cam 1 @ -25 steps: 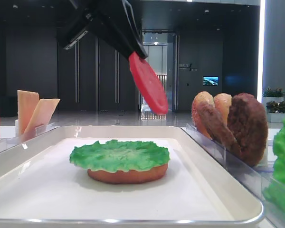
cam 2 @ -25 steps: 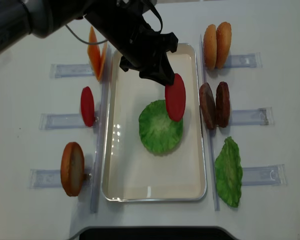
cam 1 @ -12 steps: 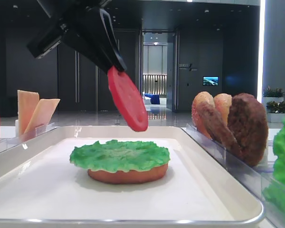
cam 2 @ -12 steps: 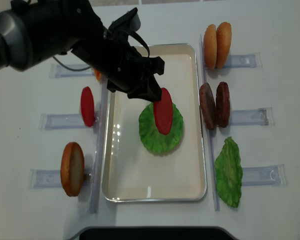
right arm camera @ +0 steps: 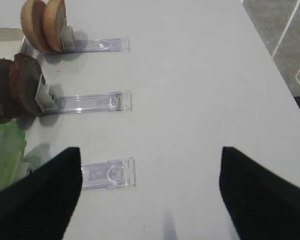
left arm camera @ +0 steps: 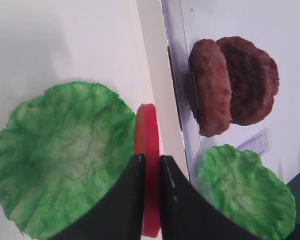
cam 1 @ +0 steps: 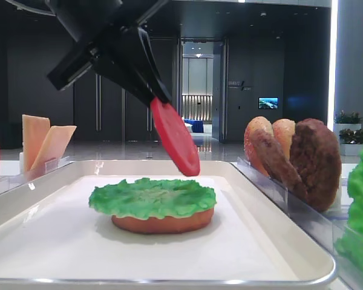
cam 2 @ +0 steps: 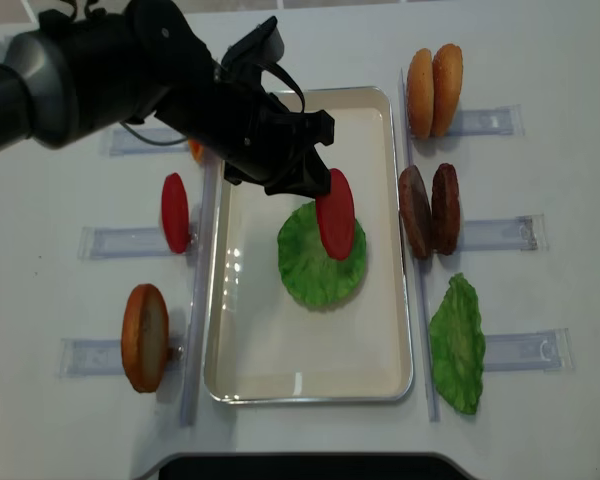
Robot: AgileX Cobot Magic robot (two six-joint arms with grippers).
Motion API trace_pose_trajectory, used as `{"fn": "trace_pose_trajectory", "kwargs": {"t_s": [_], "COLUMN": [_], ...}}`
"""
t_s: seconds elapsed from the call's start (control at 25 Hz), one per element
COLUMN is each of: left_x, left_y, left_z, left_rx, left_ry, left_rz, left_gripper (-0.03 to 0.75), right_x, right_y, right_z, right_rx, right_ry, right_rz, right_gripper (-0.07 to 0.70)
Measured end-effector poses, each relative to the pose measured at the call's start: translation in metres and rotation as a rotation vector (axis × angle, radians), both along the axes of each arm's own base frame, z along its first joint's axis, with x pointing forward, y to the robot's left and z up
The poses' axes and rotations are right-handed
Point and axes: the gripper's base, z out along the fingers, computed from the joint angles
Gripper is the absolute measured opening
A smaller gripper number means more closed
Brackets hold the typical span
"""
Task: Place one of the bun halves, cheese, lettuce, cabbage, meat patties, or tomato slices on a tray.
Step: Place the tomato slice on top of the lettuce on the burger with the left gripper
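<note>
I saw the left end effector (cam 2: pixel 315 190) clamped on one edge of a tomato slice (cam 2: pixel 335 213), its two fingers (left arm camera: pixel 135 200) pinching the disc edge-on. The slice hung tilted above the lettuce (cam 2: pixel 320 255), apart from it. The lettuce lay on a bun half (cam 1: pixel 163 222) near the middle of the tray (cam 2: pixel 250 340). The right end effector (right arm camera: pixel 150 200) stood apart over the bare desk (right arm camera: pixel 200 90), holding nothing.
</note>
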Motion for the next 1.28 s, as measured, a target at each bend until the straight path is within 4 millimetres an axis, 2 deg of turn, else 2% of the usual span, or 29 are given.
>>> {"fn": "trace_pose_trajectory", "kwargs": {"t_s": [0.2, 0.8, 1.28], "left_x": [0.0, 0.001, 0.004], "left_y": [0.0, 0.001, -0.002], "left_z": [-0.007, -0.007, -0.018], "left_rx": [0.025, 0.029, 0.032], "left_ry": [0.014, 0.0, 0.024], "left_rz": [-0.027, -0.02, -0.012], "left_gripper": [0.045, 0.045, 0.045], "right_x": [0.0, 0.0, 0.0], "right_y": [0.0, 0.0, 0.0], "right_z": [0.0, 0.0, 0.0], "right_rx": [0.0, 0.0, 0.0], "right_ry": [0.0, 0.0, 0.0], "right_rz": [0.0, 0.0, 0.0], "right_gripper": [0.538, 0.538, 0.538]}}
